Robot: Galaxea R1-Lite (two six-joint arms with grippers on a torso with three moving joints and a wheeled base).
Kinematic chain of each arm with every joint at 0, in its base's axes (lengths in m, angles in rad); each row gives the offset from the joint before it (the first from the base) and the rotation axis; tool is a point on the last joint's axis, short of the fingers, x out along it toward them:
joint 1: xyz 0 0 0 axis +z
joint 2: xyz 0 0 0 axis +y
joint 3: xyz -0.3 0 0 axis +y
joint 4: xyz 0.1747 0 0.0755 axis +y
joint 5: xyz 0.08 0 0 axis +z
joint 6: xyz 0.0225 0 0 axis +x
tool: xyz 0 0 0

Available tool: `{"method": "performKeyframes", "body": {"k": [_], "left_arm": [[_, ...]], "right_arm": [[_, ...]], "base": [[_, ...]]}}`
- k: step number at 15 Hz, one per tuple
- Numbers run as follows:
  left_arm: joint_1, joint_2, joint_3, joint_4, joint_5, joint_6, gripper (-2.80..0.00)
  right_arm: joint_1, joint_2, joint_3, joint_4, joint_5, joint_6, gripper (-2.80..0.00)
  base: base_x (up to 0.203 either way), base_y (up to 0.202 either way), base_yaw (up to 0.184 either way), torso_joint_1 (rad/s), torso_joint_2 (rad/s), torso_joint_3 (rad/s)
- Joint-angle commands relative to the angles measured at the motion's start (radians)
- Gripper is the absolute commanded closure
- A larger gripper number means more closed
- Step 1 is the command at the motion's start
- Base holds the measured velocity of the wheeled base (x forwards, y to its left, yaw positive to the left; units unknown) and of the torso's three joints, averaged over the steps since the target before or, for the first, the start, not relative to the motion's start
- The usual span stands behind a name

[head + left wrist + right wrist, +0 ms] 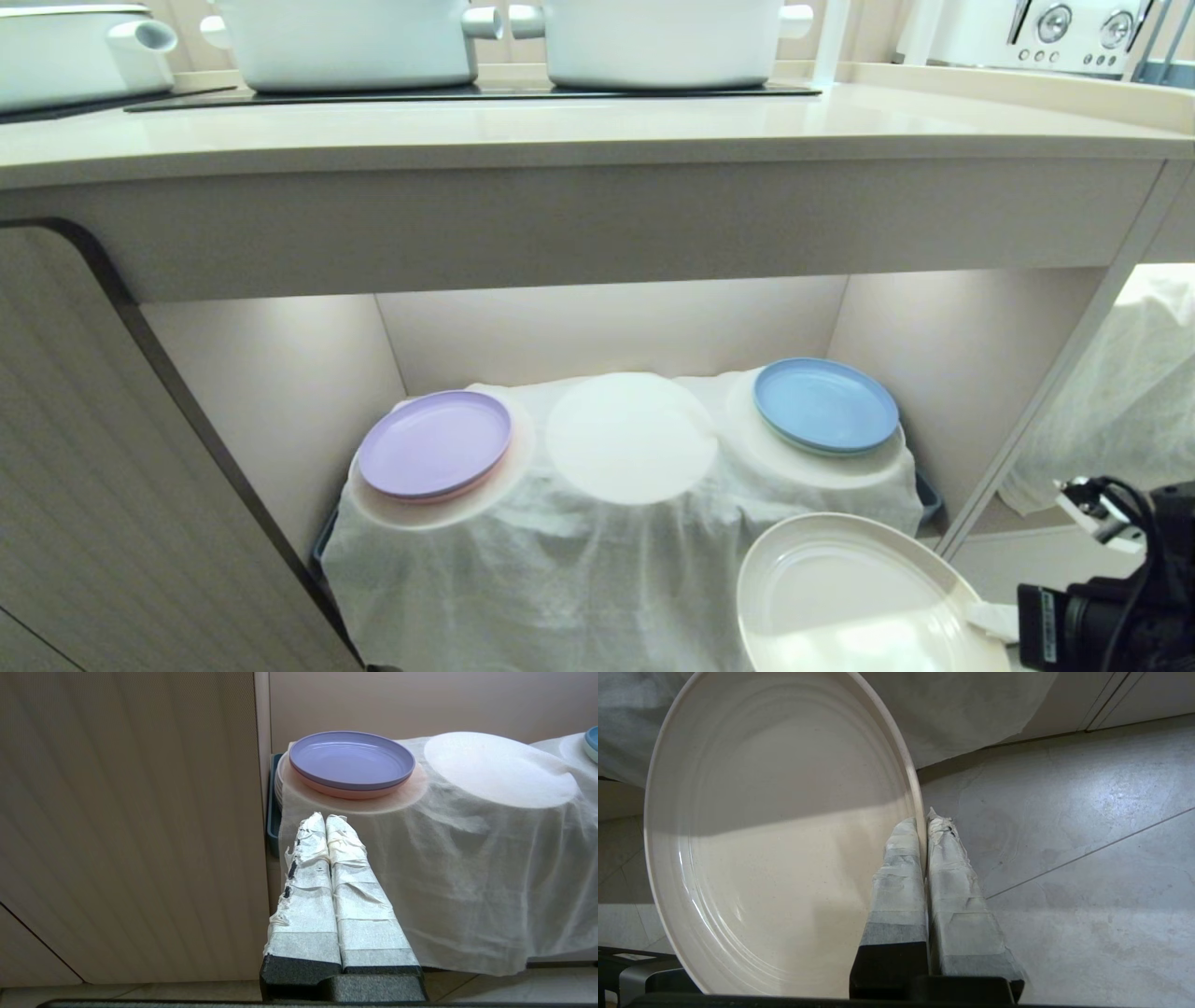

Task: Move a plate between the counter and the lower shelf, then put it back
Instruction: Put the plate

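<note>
Right end effector (923,826) is clamped on the rim of the plate (840,597), which is held in the air low in front of the shelf (627,439), below the worktop (597,131). Only the edge is pinched, so the plate could be tipped loose or knocked against the worktop's front. A cream, glossy plate with a low upturned rim is seen.

I am looking into a home kitchen. The beige counter (597,131) carries an inset black glass hob (467,92) with white pots (350,42) standing on it, and a cream appliance with dials (1055,33) sits at the counter's right end. Below the counter, a lit recess (607,327) holds coloured plates on a white cloth (579,569) (a lilac one (435,443), a blue one (825,405)). Grey floor tiles (1064,858) lie beneath it.
</note>
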Motion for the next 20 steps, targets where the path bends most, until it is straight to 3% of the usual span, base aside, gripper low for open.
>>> {"method": "performKeyframes", "body": {"k": [1,6,9,20], "left_arm": [[0.0,0.001,0.0,0.0,0.0,-0.001,0.0],[0.0,0.001,0.0,0.0,0.0,-0.001,0.0],[0.0,0.001,0.0,0.0,0.0,-0.001,0.0],[0.0,0.001,0.0,0.0,0.0,-0.001,0.0]], "right_arm": [[0.0,-0.022,0.018,-0.002,0.001,0.011,0.0],[0.0,-0.096,0.034,0.018,0.001,0.013,0.0],[0.0,-0.146,0.03,0.103,0.001,0.009,0.0],[0.002,-0.192,0.023,0.103,-0.002,0.003,0.0]], "base": [[0.0,0.0,0.0,0.0,0.0,0.0],[0.0,0.0,0.0,0.0,0.0,0.0],[0.0,0.0,0.0,0.0,0.0,0.0],[0.0,0.0,0.0,0.0,0.0,0.0]]}}
